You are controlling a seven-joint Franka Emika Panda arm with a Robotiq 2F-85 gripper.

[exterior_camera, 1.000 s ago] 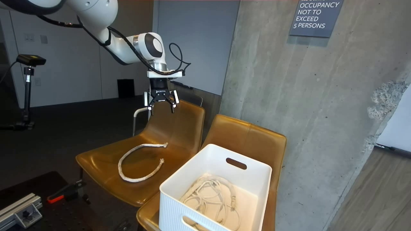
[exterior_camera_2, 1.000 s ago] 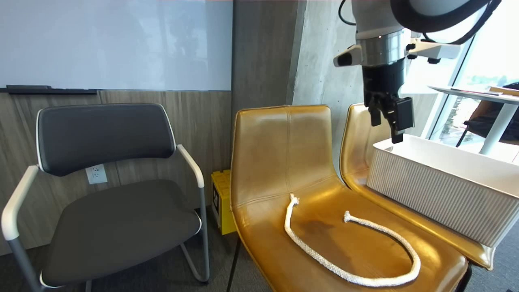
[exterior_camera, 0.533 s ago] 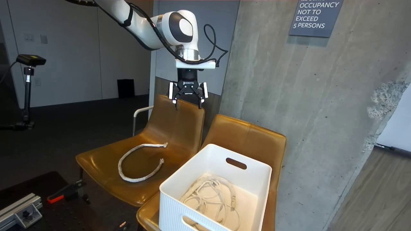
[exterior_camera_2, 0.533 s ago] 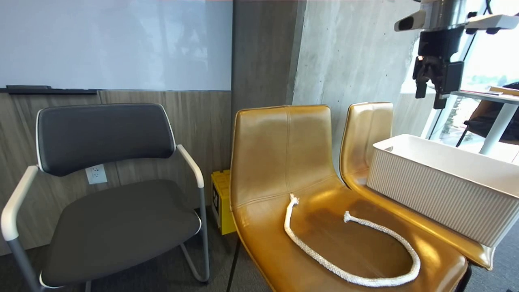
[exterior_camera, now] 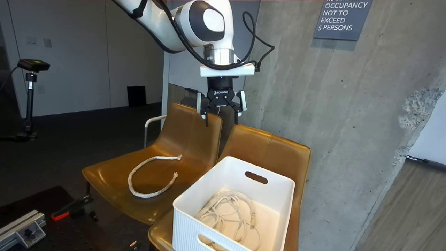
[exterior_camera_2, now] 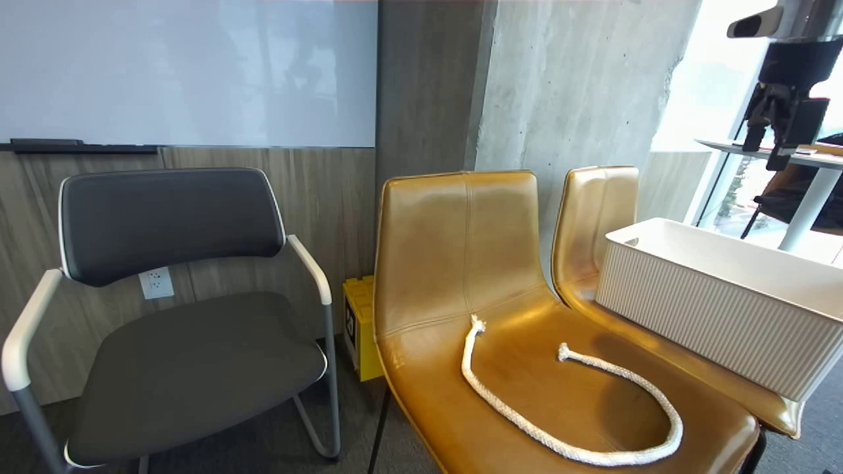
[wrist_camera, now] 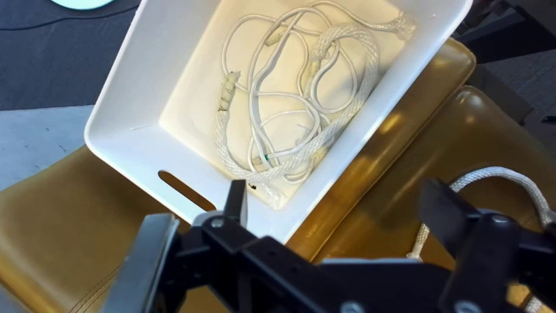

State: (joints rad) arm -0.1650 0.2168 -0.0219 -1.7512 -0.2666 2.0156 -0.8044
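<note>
The grey seat [exterior_camera_2: 197,375] shows only in an exterior view. A tan chair [exterior_camera: 278,153] bears the bin [exterior_camera: 237,174]. Above, the gripper [exterior_camera: 221,122] points down, jaws spread wide. The rope [exterior_camera_2: 612,459] curves on the neighbouring tan seat [exterior_camera_2: 527,375]. The wrist view reveals the bin's cords [wrist_camera: 299,158], which its wall [exterior_camera_2: 711,316] hides in an exterior view.

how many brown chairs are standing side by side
2: one chair bears the loose white rope; the neighbouring chair bears the white bin. No third shows in this row.
</note>
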